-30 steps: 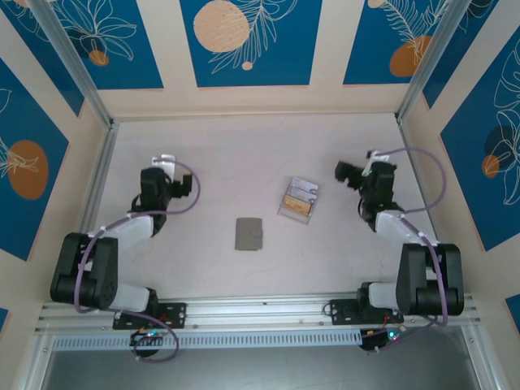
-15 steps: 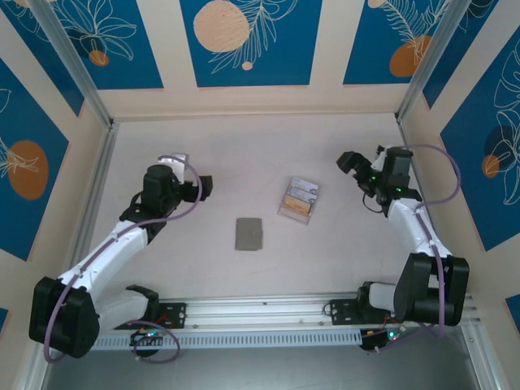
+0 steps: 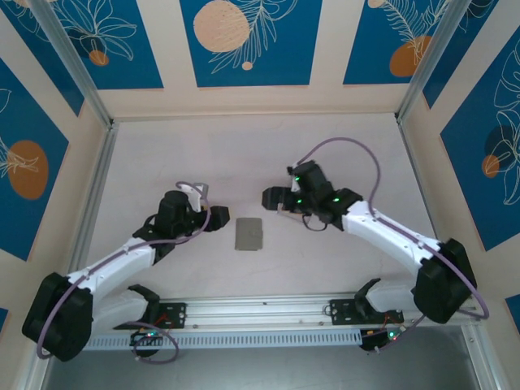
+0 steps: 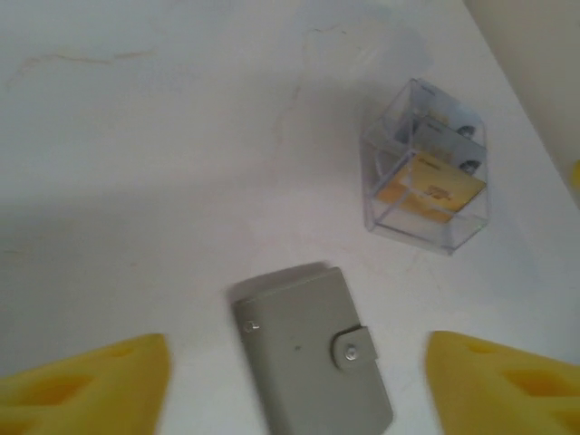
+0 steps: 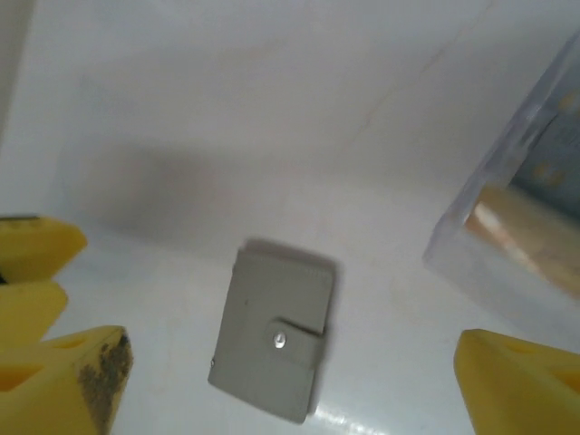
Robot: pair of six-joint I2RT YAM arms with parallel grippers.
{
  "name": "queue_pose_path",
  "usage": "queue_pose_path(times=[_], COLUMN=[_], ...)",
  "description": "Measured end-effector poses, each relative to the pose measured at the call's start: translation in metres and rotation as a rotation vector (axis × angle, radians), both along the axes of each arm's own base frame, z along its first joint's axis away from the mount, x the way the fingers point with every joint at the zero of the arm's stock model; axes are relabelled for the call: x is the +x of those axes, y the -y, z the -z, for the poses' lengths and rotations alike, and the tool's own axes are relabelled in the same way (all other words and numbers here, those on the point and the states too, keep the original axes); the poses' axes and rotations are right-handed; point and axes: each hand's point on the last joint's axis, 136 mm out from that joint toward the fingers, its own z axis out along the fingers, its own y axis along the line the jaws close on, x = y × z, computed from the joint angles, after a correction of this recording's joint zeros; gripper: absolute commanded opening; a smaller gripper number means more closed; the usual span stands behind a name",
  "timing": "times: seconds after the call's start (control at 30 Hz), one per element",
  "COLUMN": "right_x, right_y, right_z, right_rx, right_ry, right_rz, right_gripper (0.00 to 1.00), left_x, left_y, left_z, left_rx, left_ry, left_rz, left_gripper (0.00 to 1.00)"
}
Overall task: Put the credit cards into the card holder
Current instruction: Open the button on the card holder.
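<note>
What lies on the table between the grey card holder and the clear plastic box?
Nothing: in the left wrist view the table between the card holder and the clear box is bare.

A high camera looks down on the wallet (image 3: 249,234); both wrist cameras view it close (from opposite sides), the two sharing it and the clear box (image 4: 426,190) beside it.

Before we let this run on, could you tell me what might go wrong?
The left gripper and right gripper, both open, flank the card holder and could collide. The card holder lies flat, snapped shut, so it may slide instead of opening. The right gripper hangs beside the clear box of credit cards and could knock it.
</note>
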Motion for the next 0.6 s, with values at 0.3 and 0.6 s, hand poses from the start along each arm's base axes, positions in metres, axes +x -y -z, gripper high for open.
queue_pose_path(times=[0.3,0.6], right_x=[-0.014,-0.019], right_y=[-0.044,-0.069], right_z=[0.058,0.081], right_rx=[-0.168,-0.223], right_ry=[-0.088,-0.128], right_rz=[-0.075,-0.118], right_gripper=[0.42,0.47], left_x=[-0.001,-0.003], left_y=[0.03,0.043], left_z=[0.037,0.082], left_rx=[-0.131,-0.149], left_ry=[-0.174,-0.309], left_rz=[0.058,0.075], left_gripper=[0.17,0.08])
